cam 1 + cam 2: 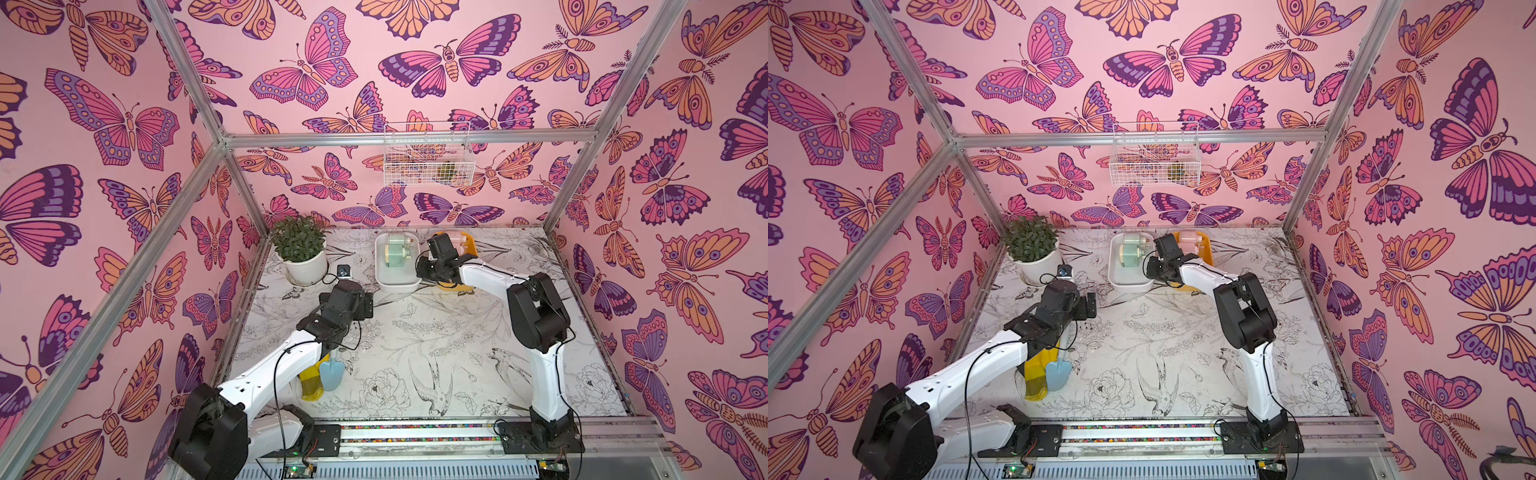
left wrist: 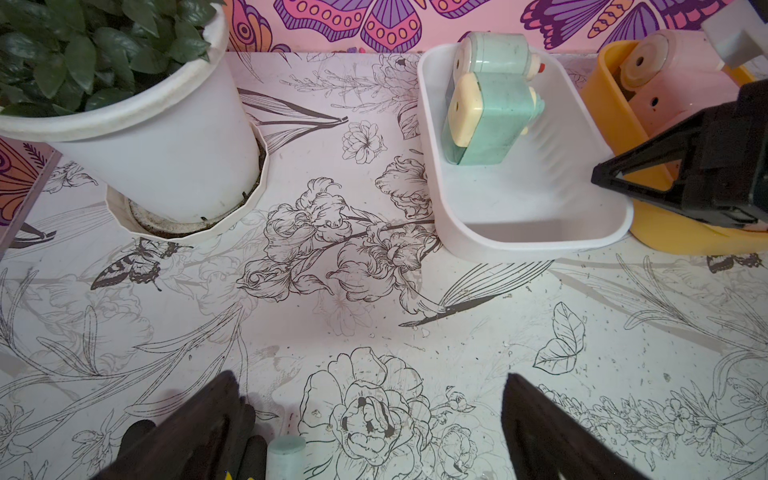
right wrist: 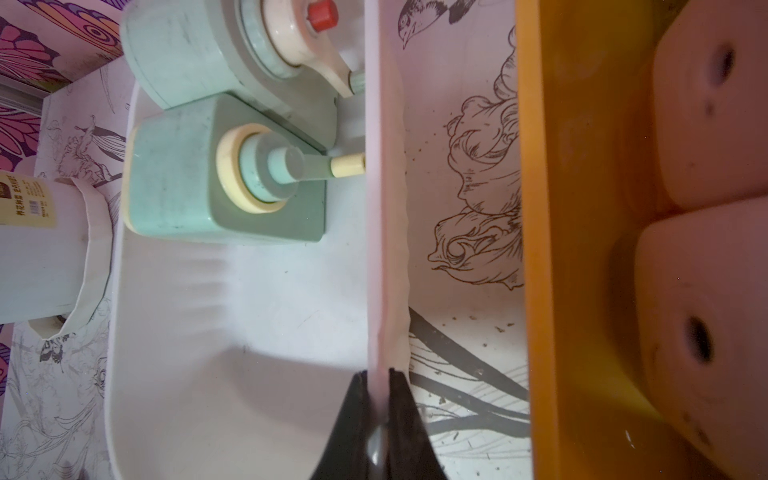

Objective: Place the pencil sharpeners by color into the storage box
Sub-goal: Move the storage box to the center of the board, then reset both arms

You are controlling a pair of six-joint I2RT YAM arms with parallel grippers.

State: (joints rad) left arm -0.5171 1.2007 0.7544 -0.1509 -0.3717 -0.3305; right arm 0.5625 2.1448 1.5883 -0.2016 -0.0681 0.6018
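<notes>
Desk (image 1: 436, 340) is mostly bare up front; both boxes sit at the back, side by side, so each colour gets its own box.

White box (image 2: 536, 237): holds the two green sharpeners (image 2: 486, 120), packed at its far end, one against the other; the near half is free.

Yellow box (image 3: 552, 249): pink sharpeners (image 3: 715, 299) lie inside. Two show clearly in the right wrist view; how many are in there in all I can't tell.

Right pincer (image 3: 379, 376): clamped together on the white box's side wall, the one facing the yellow box. My read is it's gripping the rim to shift or steady the box, not picking a sharpener.

Left pincer (image 2: 370, 415): jaws wide apart, empty, hovering over bare desk short of the boxes, probably parked clear of the right arm.

No loose sharpeners visible on the desk, so sorting looks nearly done.
</notes>
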